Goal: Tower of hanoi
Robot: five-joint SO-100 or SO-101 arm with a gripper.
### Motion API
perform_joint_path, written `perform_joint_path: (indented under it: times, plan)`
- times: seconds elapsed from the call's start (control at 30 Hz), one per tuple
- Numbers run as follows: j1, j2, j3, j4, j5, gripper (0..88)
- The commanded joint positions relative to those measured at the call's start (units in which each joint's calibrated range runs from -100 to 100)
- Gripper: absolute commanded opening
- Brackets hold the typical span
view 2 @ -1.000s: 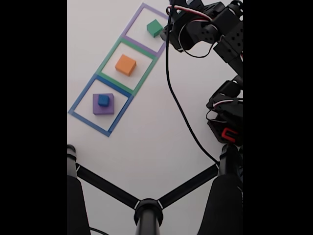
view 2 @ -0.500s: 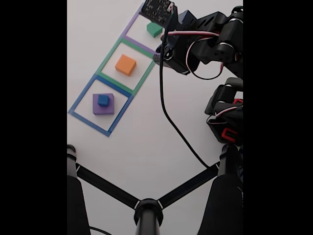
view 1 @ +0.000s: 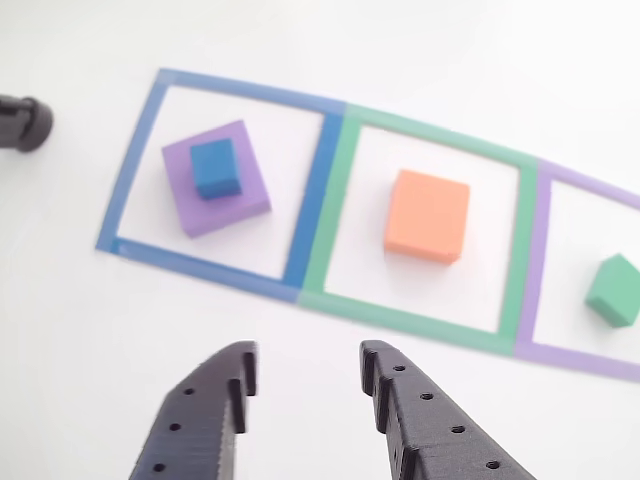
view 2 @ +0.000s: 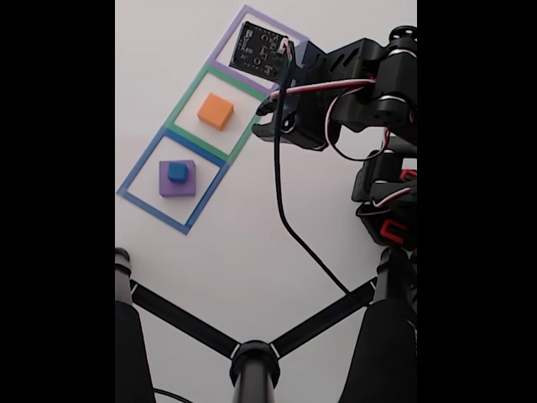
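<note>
The tower of hanoi is spread over three tape squares. A small blue cube (view 1: 215, 167) (view 2: 177, 172) sits on the flat purple block (view 1: 232, 200) (view 2: 189, 185) in the blue tape square. An orange block (view 1: 428, 215) (view 2: 216, 111) lies in the green tape square. In the other view a green block (view 1: 614, 290) rests in the purple tape square; in the fixed view the wrist board covers it. My gripper (view 1: 307, 368) (view 2: 262, 119) is open and holds nothing. It hovers just outside the green square's edge, short of the orange block.
The blue (view 1: 128, 190), green (view 1: 420, 320) and purple (view 1: 530, 290) tape squares form one row on the white table. A black stand with splayed legs (view 2: 252, 361) spans the near side. A black cable (view 2: 289, 227) trails across the table. A black knob (view 1: 25, 122) pokes in at left.
The arm has swung from over the purple tape square towards the green one. Its wrist board now hides the green block in the fixed view. No block has moved.
</note>
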Motion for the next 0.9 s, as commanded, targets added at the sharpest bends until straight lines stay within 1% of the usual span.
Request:
perform_joint_path:
  times: [0.0, 0.07, 0.2, 0.33, 0.5, 0.67, 0.87]
  plan:
    - [-1.0, -2.7, 8.6, -12.2, 0.0, 26.3]
    - [-0.9, -3.8, 16.0, -21.0, 0.0, 31.2]
    - [-0.9, -3.3, 29.0, -39.8, 0.0, 35.4]
    - [-1.4, -1.3, 39.2, -55.6, 0.0, 36.2]
    - [-2.5, 4.1, 47.5, -73.4, 0.0, 36.6]
    - [-2.9, 12.0, 52.8, -89.1, 0.0, 36.6]
    - [-2.7, 24.7, 53.0, -102.8, 0.0, 36.1]
